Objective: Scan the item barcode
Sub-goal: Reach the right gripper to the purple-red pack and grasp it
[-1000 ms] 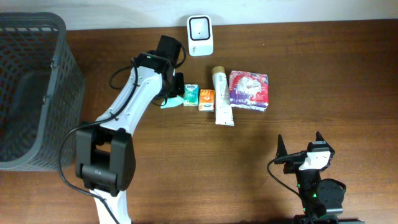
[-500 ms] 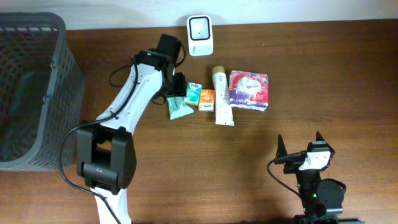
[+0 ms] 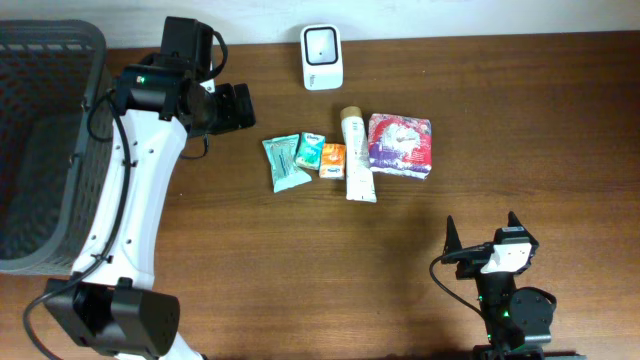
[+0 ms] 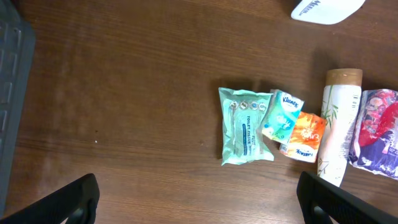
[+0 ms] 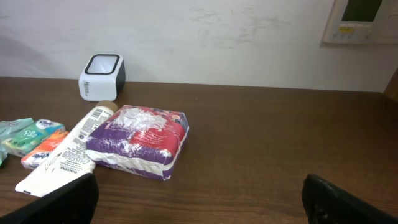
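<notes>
We have pulled our left pincer (image 3: 244,106) back far-left, jaws apart; the wet-wipes pack (image 3: 286,162) looks light, soft, slippery: pinch across its narrow width.

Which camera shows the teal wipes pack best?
The left wrist view: the teal wipes pack lies near centre, label facing the camera. Overhead shows it whole but small; the right wrist catches only a teal sliver at its left edge.

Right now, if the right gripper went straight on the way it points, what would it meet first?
Probably nothing on the table: the right gripper aims just right of the purple pack, over bare wood, towards the far wall.
</notes>
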{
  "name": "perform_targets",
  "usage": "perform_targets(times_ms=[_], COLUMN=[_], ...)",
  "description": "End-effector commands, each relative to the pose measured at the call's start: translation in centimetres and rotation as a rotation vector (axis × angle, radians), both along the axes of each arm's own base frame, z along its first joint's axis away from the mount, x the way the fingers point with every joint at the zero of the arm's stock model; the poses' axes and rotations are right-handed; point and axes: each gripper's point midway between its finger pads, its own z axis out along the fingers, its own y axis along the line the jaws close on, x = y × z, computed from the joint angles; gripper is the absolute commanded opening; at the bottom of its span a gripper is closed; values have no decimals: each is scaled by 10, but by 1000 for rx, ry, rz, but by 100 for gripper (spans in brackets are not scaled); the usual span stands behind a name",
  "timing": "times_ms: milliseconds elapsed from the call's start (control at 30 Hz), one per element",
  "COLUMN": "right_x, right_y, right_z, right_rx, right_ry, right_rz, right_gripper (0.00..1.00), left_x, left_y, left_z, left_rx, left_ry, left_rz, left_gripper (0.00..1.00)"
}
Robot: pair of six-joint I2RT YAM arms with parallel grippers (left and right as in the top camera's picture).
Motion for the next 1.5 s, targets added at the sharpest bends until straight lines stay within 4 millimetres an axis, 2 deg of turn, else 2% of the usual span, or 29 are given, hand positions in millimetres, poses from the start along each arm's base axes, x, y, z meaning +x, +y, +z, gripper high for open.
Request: perform_targets(times_ms=[0,400,433,567,700,767,800,833,867,933,967,1033,1100,1200,1267,1367,1433,1467], right_x=[0,0,0,-11,-14,-15,-18,-24,-30,-52,-58,-66,-55,-33,-4,36,54,60], right_y=[-1,0,4,60,67,69,68,64,59,38,31,31,31,35,42,43,47,51], right_z=[-4,-4,-4,5,18,43,63,93,113,165,179,201,221,232,229,222,205,190], right_rx=[0,0,16,355,501,548,531,508,496,486,487,358,246,120,46,74,106,130], right_ry=[8,6,5,38,26,-58,-144,-281,-375,-636,-694,-743,-668,-511,-308,-33,188,325], right_rz=[-6,-5,20,326,369,402,422,433,428,368,336,303,254,233,249,244,256,277], right_gripper=[99,99,99,98,99,99,99,99,99,99,99,99,99,99,99,98,98,99], left_x=[1,1,1,0,1,1,1,1,0,0,1,1,0,1,0,1,1,1], left_y=[2,2,2,2,2,2,2,2,2,2,2,2,2,2,2,2,2,2], left_z=[0,0,0,0,0,0,0,0,0,0,0,0,0,0,0,0,0,0], left_rx=[8,8,8,8,8,8,8,8,8,8,8,8,8,8,8,8,8,8], left_ry=[0,0,0,0,0,0,0,0,0,0,0,0,0,0,0,0,0,0], left_rz=[1,1,1,1,1,1,1,1,1,1,1,1,1,1,1,1,1,1], left_gripper=[99,99,99,99,99,99,99,99,99,99,99,99,99,99,99,99,99,99])
